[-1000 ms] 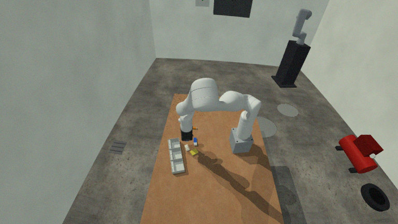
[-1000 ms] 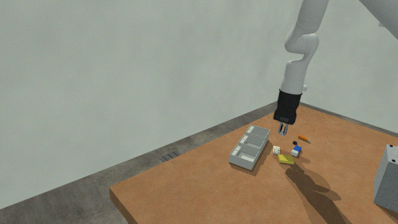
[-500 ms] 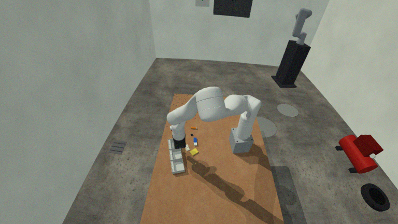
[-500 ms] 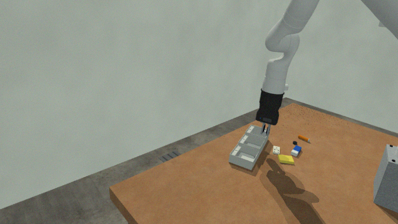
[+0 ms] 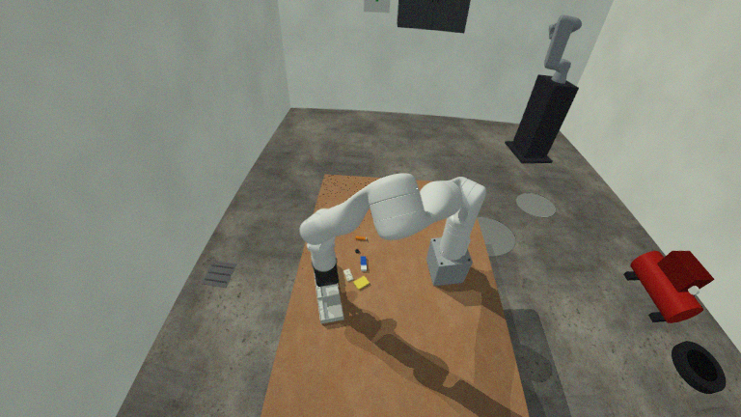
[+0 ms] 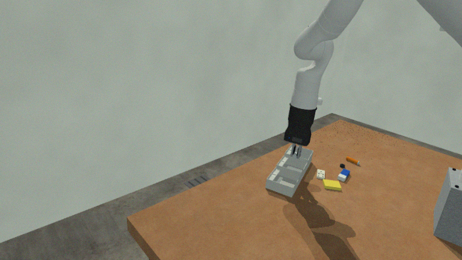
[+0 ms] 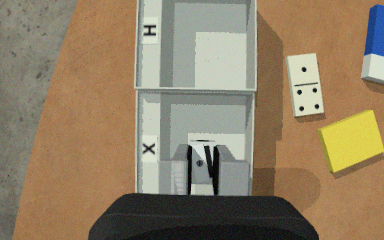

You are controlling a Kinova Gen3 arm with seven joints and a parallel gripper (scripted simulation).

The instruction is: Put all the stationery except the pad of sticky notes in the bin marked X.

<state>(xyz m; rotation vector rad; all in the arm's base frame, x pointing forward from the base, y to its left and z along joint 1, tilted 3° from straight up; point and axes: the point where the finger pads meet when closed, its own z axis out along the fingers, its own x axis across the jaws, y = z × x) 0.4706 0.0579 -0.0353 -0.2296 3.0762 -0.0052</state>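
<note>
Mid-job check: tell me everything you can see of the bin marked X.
The bin marked X is a light grey, open-topped square box with thin walls, looking like plastic. A white tag with a black X sits on a ledge along one side. It shares a wall with the bin marked H and stands flat on the wooden table, near its edge. The gripper hangs over it, its fingers shut on a small grey and white piece. The visible floor holds nothing; the gripper hides the rest.
</note>
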